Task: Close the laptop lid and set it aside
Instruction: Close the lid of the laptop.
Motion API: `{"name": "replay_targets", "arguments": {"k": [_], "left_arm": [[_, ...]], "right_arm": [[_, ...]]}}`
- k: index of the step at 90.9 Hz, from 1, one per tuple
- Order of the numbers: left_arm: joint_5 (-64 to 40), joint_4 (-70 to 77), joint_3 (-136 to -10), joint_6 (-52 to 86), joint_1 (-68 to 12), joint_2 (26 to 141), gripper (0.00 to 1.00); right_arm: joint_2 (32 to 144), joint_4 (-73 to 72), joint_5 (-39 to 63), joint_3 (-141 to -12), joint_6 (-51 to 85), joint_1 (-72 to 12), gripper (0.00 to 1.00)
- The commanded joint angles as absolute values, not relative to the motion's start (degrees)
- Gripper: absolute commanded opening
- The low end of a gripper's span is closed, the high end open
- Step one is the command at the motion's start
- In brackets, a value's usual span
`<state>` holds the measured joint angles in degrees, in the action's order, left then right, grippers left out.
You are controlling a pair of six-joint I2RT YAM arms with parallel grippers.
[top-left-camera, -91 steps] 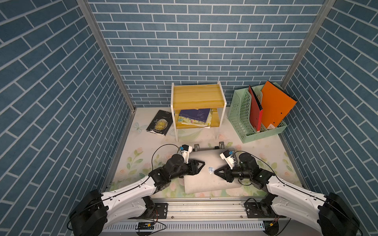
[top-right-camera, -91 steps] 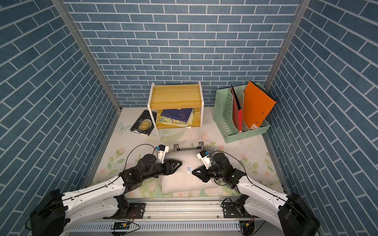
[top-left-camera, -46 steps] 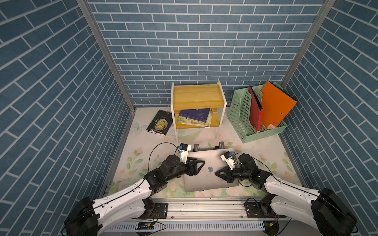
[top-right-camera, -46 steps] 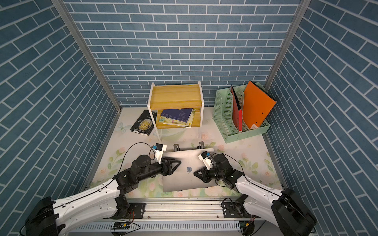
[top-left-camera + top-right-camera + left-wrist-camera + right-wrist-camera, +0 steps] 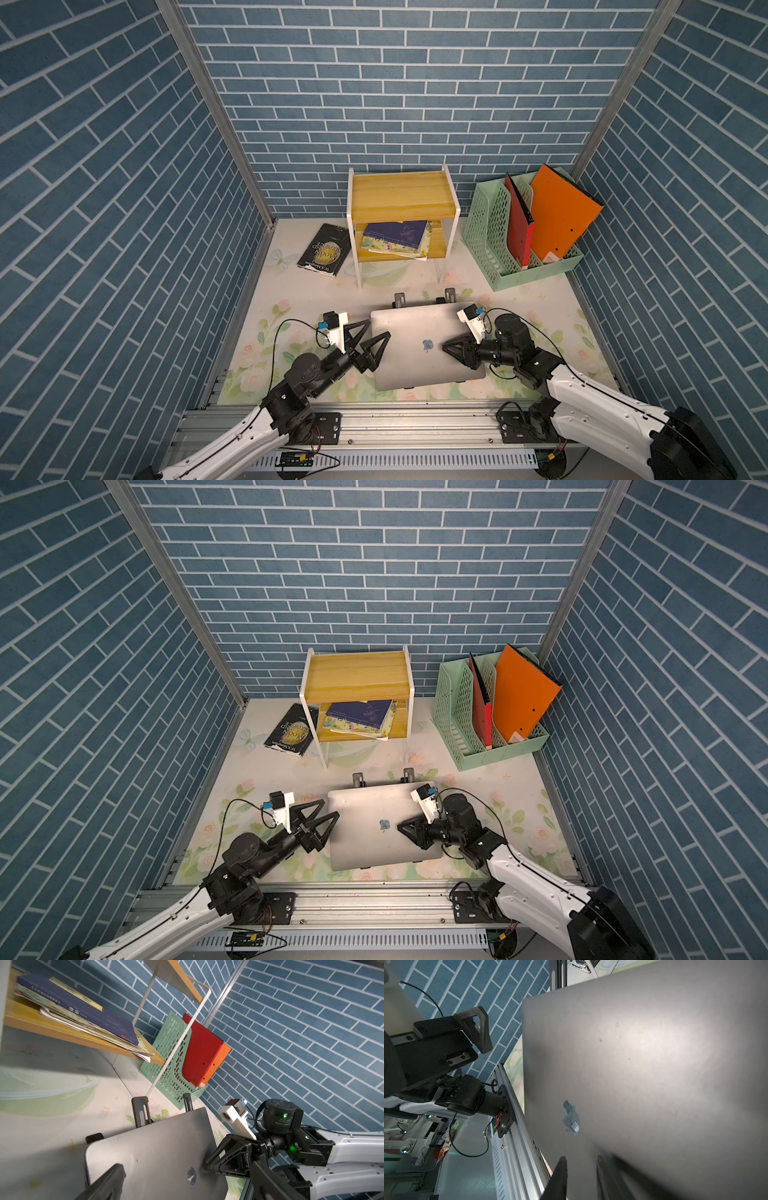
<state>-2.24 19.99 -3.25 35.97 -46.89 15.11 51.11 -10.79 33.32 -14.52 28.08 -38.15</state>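
laptop: lid shut
left fingers: wide apart, beside it
right fingers: slightly apart, over lid
next: clamp edges, lift level

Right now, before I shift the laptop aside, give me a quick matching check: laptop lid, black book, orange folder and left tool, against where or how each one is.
Things
1. laptop lid
2. black book
3. orange folder
4. left tool

Place or state
A. standing in the green rack
B. open wide, holding nothing
C. shut flat, logo facing up
D. lying on the mat beside the shelf unit

Pairs: 1-C, 2-D, 3-A, 4-B
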Motion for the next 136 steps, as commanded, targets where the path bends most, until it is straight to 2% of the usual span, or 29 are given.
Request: {"name": "replay_targets", "arguments": {"k": [1, 11, 27, 45, 59, 69, 80, 96, 111, 136], "left_arm": [[1.4, 9.8, -6.1, 38.1, -44.4, 11.3, 1.0], [6.6, -3.4, -9.3, 39.2, -43.4, 8.4, 1.0], [11.8, -6.3, -9.6, 41.1, -43.2, 10.6, 1.0], [14.7, -7.4, -13.1, 41.3, -43.0, 20.4, 1.0], [16.0, -7.3, -13.7, 43.4, -42.6, 22.9, 1.0], [10.0, -2.5, -10.9, 46.2, -40.1, 20.8, 1.0], [-0.2, 1.2, -8.7, 47.1, -31.9, 20.2, 1.0], [-13.2, 11.3, -5.0, 49.3, -22.8, 25.2, 1.0], [-13.8, 12.7, -5.4, 47.1, -22.0, 29.9, 1.0], [-12.8, 14.9, -3.2, 44.1, -22.0, 27.7, 1.0]], "right_arm": [[49.9, -14.3, 35.3, -13.1, 27.1, -37.1, 0.27], [47.2, -16.8, 36.5, -12.9, 27.5, -36.4, 0.33], [42.6, -22.8, 36.4, -10.7, 29.3, -34.8, 0.39], [42.1, -27.3, 38.1, -7.5, 31.2, -32.3, 0.4], [41.2, -27.6, 40.3, -7.0, 31.5, -29.0, 0.4], [40.7, -28.7, 42.7, -6.8, 32.3, -26.1, 0.4], [41.5, -31.0, 44.8, -6.2, 33.2, -23.7, 0.4], [42.4, -32.6, 45.8, -6.3, 33.5, -22.4, 0.39], [40.6, -31.9, 45.2, -6.1, 33.6, -21.8, 0.39], [37.0, -32.3, 41.8, -4.6, 33.8, -19.9, 0.4]]}}
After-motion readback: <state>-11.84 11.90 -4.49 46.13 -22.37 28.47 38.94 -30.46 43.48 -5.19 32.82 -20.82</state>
